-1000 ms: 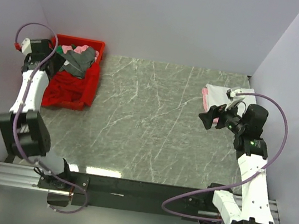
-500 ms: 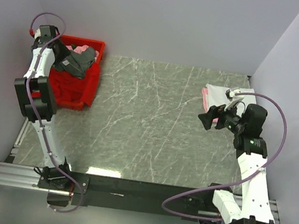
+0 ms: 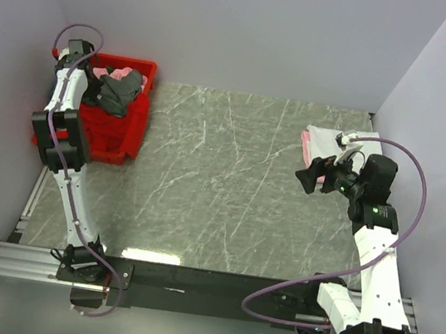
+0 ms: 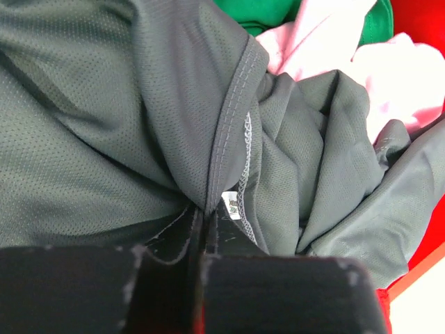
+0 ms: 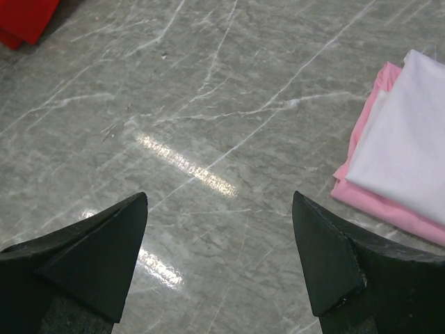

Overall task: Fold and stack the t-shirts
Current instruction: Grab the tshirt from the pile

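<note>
Our left claw [image 4: 201,233] is clamped on a stitched hem of the dark grey t-shirt [image 4: 104,104]. The cloth is pinched in the thin seam between its two black fingers [image 4: 153,254], which press together. A small white label [image 4: 231,205] sits at the hem just above the pinch. Around it the grey mesh cloth lies in loose, crumpled folds and fills most of the left wrist view. Beyond the folds we see a crumpled pink t-shirt [image 4: 410,76] touching the grey one, and a strip of green t-shirt [image 4: 268,10] at the top edge. From above, this heap sits in the red bin [image 3: 134,62] at the far left corner of the worktop [image 3: 220,183]. Our left arm [image 3: 60,130] stands steeply beside the left wall, bent over the bin's far end.

Our right claw [image 5: 219,205] is spread wide, its fingers well apart, and it hangs above the marbled worktop without touching it. A folded stack lies at the far right of the worktop, well apart from the heap in the bin. It is a white t-shirt [image 5: 410,139] squared on top of a folded pink shirt [image 5: 358,191], whose edge shows along the white one's left and near sides. In the right wrist view the stack lies to the right of the claw, near it but not touching.
</note>
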`<state>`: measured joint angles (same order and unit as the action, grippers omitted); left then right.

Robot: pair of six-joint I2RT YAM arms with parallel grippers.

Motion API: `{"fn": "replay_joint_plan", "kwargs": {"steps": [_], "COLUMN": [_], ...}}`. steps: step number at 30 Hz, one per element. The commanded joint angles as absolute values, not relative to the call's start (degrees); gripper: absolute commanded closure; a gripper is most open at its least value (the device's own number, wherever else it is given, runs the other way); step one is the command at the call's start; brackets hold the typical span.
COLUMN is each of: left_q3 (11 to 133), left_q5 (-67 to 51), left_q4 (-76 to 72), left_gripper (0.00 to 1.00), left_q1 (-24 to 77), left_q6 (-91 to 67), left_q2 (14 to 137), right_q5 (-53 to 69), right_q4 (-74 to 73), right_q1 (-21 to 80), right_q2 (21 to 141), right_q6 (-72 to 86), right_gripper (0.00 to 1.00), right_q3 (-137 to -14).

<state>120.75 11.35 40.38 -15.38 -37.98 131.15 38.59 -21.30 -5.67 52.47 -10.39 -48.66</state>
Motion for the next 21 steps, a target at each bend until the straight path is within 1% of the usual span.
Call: {"fn": "replay_joint_plan", "kwargs": {"steps": [1,6,7,9,12,14,21], "left_q3": [122.6,118.8,118.5,116.8,113.3,111.2,111.4], "left_q5": [10.7,9.0,8.1,4.2,-0.5,-2.5,-10.7], "left_q4": [39.7,34.5,33.8,31.4,28.2,26.5,20.4], "left_gripper": [1.00,1.00,1.00,1.00,1.00,1.00,1.00], "left_q1": [-15.0,-13.9,-13.3,-12.6,-10.5,-8.4,-0.6], "left_q6": [-35.9,-33.4,-33.1,-32.9,-33.3,-33.1,-31.9], "left_q2": [129.5,120.3,116.8,113.0,103.7,100.2,87.4], "right_q5": [38.1,38.1,38.1,38.0,37.5,37.5,37.5], "right_q4": [-20.6,-20.7,-20.6,-20.7,-20.6,-20.6,-20.5], "right_q1": [-6.1,-6.2,-6.2,-6.2,-6.2,-6.2,-6.4], "right_q2": [51.9,52.1,52.1,52.2,52.1,52.1,52.2], "right_q6": [-10.9,-10.8,-11.0,-11.0,-11.2,-11.3,-11.5], "right_gripper": [0.10,0.10,0.10,0.10,0.10,0.10,0.10], "right_q3": [-49.5,-49.5,-49.6,-49.6,-49.4,-49.3,-49.2]}}
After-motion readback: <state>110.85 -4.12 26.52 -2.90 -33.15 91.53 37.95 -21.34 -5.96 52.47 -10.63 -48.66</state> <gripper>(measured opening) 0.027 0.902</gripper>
